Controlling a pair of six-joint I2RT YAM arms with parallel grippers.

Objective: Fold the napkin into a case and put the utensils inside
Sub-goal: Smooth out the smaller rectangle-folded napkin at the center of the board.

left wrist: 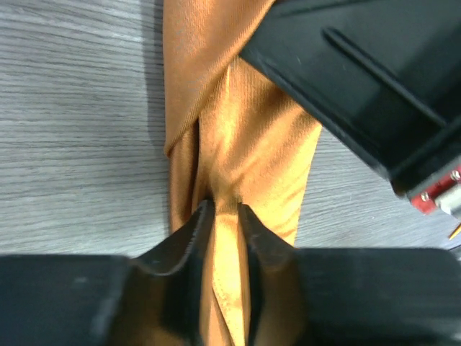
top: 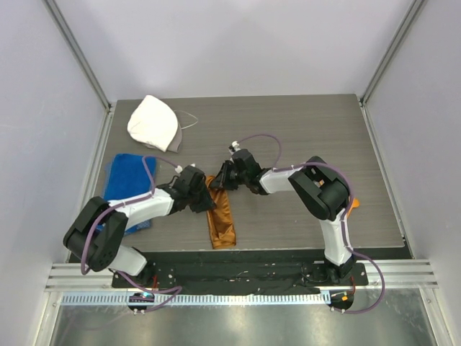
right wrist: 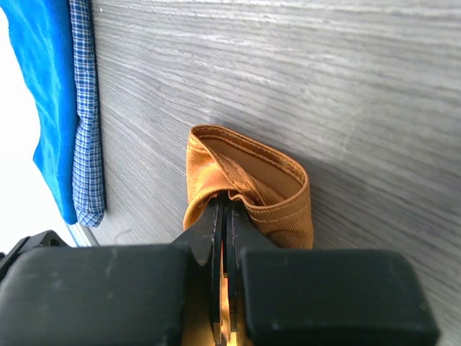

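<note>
The napkin (top: 222, 220) lies on the tabletop (top: 302, 130) near the blue towel (top: 124, 180), already a narrow strip. The left end effector (left wrist: 225, 213) is slightly open over it. The right end effector (right wrist: 224, 216) is closed on its folded end. I judge the folding almost finished; no utensils are visible inside it.

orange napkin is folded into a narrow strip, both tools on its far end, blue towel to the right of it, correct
No: the top view shows the blue towel left of the napkin, not right. The rest holds: a narrow strip, with the left tool and right tool on its far end.
</note>
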